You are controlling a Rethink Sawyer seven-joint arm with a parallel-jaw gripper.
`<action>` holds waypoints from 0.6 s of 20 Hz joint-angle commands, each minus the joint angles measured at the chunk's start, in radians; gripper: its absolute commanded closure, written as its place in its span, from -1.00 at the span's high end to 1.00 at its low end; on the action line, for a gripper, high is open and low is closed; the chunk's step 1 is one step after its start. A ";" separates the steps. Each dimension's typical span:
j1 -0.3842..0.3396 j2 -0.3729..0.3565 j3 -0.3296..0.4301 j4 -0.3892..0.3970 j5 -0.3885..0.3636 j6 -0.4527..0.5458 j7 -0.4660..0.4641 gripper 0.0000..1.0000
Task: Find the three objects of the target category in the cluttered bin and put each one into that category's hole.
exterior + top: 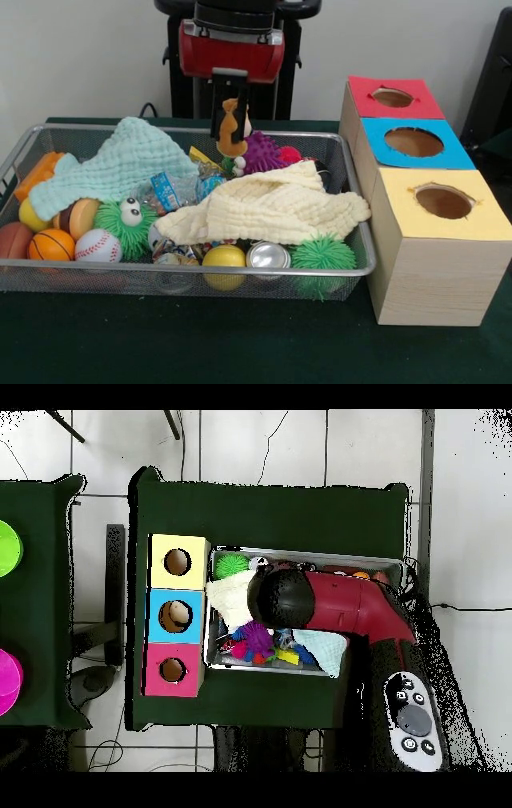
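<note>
The silver wire-mesh bin (184, 272) is full of toys and cloths. My gripper (230, 128) hangs over the bin's far middle and is shut on a small orange-and-brown toy figure (233, 144), held just above the clutter. Right of the bin stand three wooden boxes with holes: a red top (392, 98), a blue top (414, 142) and a yellow top (442, 202). In the overhead view the arm (340, 606) covers most of the bin (300, 552) and hides the gripper; the boxes (175, 616) lie to the bin's left.
In the bin lie a mint cloth (120, 164), a cream cloth (272, 210), a purple spiky ball (262, 152), a green fuzzy toy with eyes (126, 222), a green spiky ball (322, 254), a yellow ball (224, 258), a can (268, 256), a baseball (98, 246) and a basketball (51, 244).
</note>
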 commanded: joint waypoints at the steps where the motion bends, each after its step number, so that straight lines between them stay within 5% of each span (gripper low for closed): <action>1: 0.035 0.015 -0.025 0.104 0.046 0.072 0.202 -1.00; 12: 0.112 0.030 -0.069 0.110 0.104 0.053 0.244 -1.00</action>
